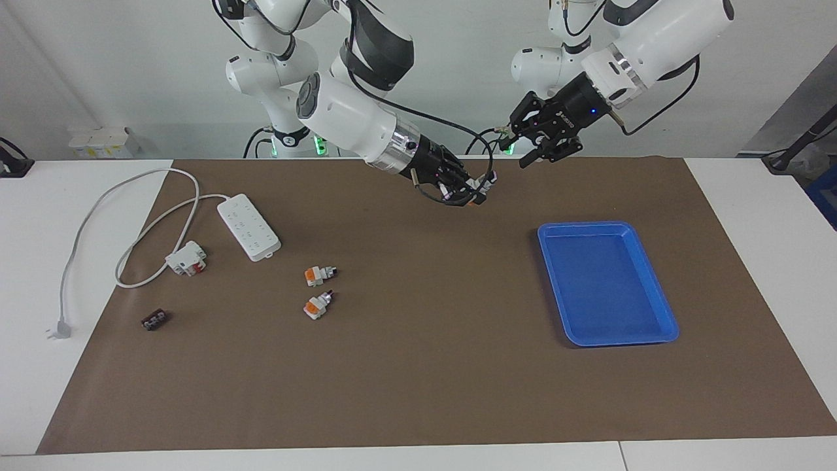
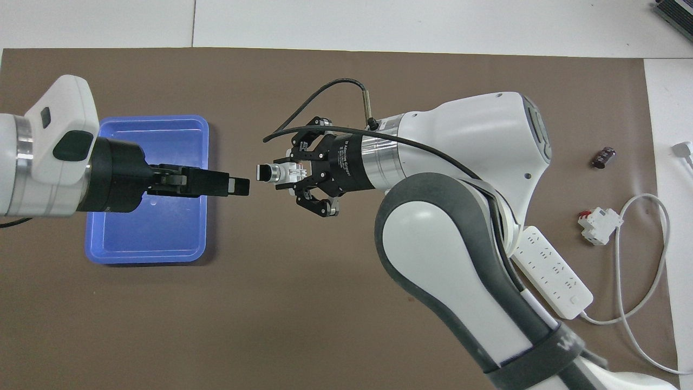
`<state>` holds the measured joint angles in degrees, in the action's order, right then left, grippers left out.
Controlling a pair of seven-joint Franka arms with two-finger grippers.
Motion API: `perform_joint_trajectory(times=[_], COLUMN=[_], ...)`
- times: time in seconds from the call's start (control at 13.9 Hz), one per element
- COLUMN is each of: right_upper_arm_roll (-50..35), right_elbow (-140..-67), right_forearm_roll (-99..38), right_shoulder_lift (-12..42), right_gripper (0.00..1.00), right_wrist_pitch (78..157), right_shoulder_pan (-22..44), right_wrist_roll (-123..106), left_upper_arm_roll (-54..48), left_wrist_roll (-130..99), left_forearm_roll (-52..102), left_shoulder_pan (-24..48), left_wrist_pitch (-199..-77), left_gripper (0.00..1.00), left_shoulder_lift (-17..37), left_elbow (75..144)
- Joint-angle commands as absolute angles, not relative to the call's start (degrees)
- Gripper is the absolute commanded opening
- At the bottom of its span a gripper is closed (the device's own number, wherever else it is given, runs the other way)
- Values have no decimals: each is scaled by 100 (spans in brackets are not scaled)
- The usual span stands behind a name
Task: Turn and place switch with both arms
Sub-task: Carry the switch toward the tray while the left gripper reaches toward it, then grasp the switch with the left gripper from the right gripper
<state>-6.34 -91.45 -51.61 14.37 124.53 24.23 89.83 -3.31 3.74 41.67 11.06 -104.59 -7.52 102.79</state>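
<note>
wall (image 1: 131, 72): white | table (image 1: 39, 275): white | mat (image 1: 418, 379): brown

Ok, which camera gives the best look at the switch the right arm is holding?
The overhead view: the switch shows plainly in the right tool, black knob toward the left tool. In the facing view the tool's fingers largely hide it.
</note>
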Motion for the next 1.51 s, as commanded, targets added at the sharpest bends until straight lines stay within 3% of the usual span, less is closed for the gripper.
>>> perform_joint_trajectory(times=[0.0,1.0,1.44], right_upper_arm_roll=[-659,-659,-659], right_elbow=[-9088,-9088,-9097], right_forearm_roll=[-4992,-4931,-4931], right_shoulder_lift=[1459,1459,1459], right_gripper=[0,0,0], right_wrist_pitch=[12437,12437,12428], right_shoulder_pan=[2434,2461,2461], right_wrist_roll=[9035,9070,9088], left_upper_arm_roll=[-272,-272,-272], left_wrist_roll=[343,343,343], left_forearm_roll=[4298,4298,4307], left_shoulder_pan=[1300,1494,1573], left_wrist_pitch=[-10906,-11443,-11470], left_gripper=[54,42,30], left_shoulder_lift=[-818,-738,-773], left_elbow=[10520,10731,10819])
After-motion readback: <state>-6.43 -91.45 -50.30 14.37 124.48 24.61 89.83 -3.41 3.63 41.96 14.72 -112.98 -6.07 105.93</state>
